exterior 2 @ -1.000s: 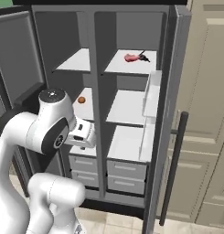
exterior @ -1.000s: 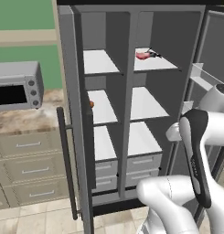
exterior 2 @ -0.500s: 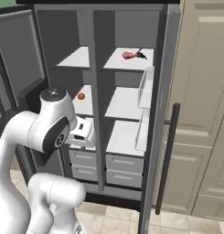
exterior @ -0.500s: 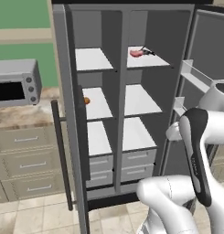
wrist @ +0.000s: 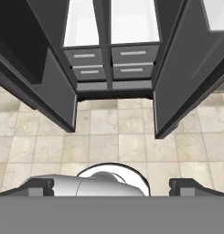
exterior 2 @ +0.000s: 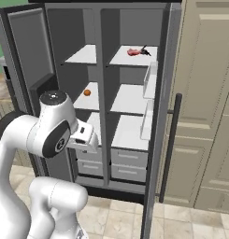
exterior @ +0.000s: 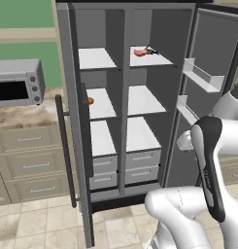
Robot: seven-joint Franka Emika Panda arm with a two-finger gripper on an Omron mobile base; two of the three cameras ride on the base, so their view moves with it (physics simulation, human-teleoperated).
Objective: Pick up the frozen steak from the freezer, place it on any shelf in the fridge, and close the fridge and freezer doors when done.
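Glossy white rounded arm [exterior 2: 36, 140], dark grey joint bands, grey joint cap, small dark tool [wrist: 111, 186] tips

left base view: from behind the arm on its left, looking forward and down at the open freezer [exterior: 98, 107] and fridge, fairly near; the toaster oven [exterior: 16, 82] stands far left.
right base view: from behind the arm on its right, facing the same open unit; tall cabinet doors [exterior 2: 207, 93] on the right.
hand view: looks steeply down at the floor tiles [wrist: 113, 137] before the unit, drawers [wrist: 109, 61] at the top.
shared: both base views show the shelves, the frozen steak [exterior: 139, 51] on the top shelf [exterior: 152, 58], and the small orange item [exterior: 90, 100].
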